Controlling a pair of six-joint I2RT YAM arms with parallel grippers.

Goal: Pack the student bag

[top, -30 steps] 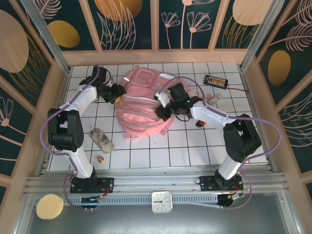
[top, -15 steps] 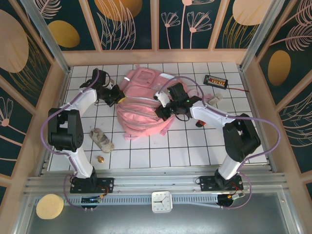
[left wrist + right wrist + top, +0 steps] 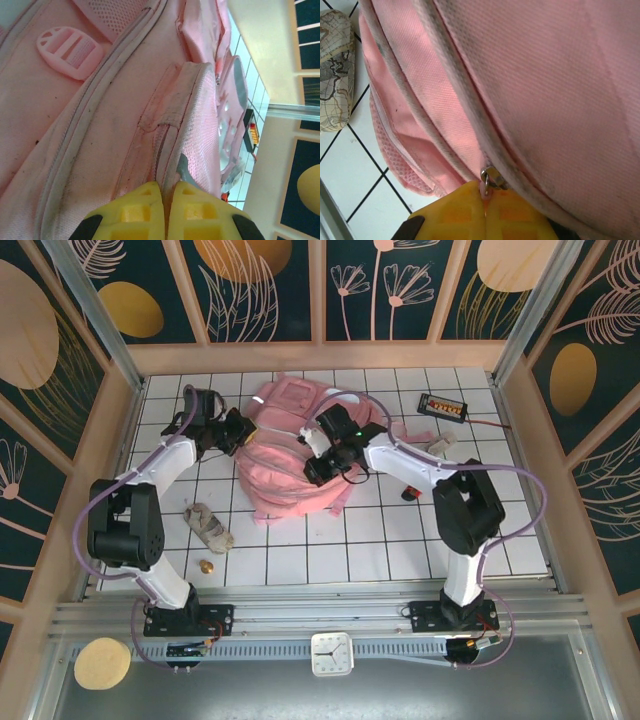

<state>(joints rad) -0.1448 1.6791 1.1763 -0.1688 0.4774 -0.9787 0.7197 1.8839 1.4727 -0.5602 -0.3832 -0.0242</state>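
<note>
Gripping student bag [image 3: 285, 475] between them, left claw [image 3: 164, 192]; right claw [image 3: 486, 194]

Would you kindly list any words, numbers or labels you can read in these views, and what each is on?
No text can be read.
Clock: dial marks too small.
Black device: orange marks blurred.
Map-print pouch: no legible lettering.
Student bag: plain, no lettering.

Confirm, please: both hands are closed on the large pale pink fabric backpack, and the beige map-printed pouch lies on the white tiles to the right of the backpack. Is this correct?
Not quite. The beige map-printed pouch lies to the left of the large pale pink fabric backpack, not the right; the top external view shows it. The rest holds: the left hand and the right hand are closed on the backpack.
</note>
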